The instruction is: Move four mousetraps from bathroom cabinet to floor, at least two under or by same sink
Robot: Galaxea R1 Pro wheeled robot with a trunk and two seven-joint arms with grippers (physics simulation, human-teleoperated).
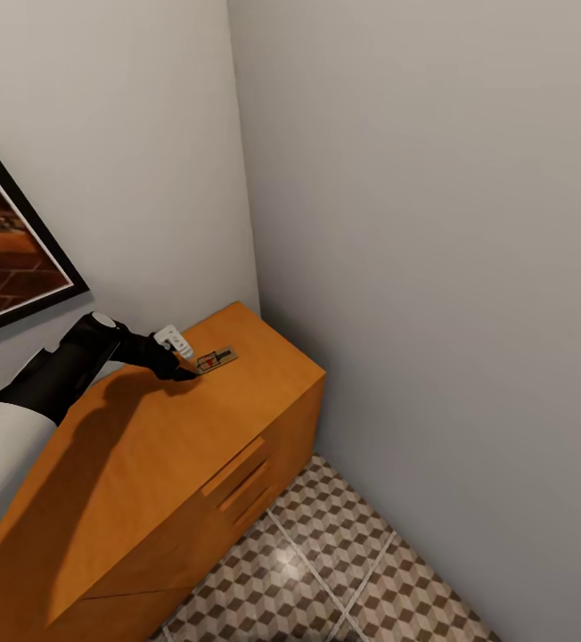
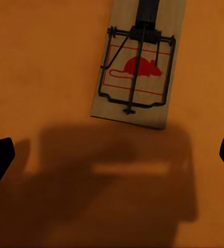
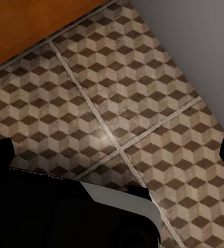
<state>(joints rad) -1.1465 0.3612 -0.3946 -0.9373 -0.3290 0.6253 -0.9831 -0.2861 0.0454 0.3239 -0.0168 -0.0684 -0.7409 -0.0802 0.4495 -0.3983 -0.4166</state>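
Mousetrap: one lies flat on the cabinet top near its far corner, about 8 o'clock from the head view's centre; the left wrist view shows its wire bar and red mouse print.
Left gripper: just beside the trap's near end, fingers spread wide, nothing held; its shadow falls on the wood short of the trap.
Right gripper: hangs over the bathroom floor, spread wide, holding nothing.
Stage: reach made, grasp not yet closed.
Risk: the slab is thin and flat, so closing fingers may slide over it or push it toward the wall.
Risk: a shallow pinch could drop it.
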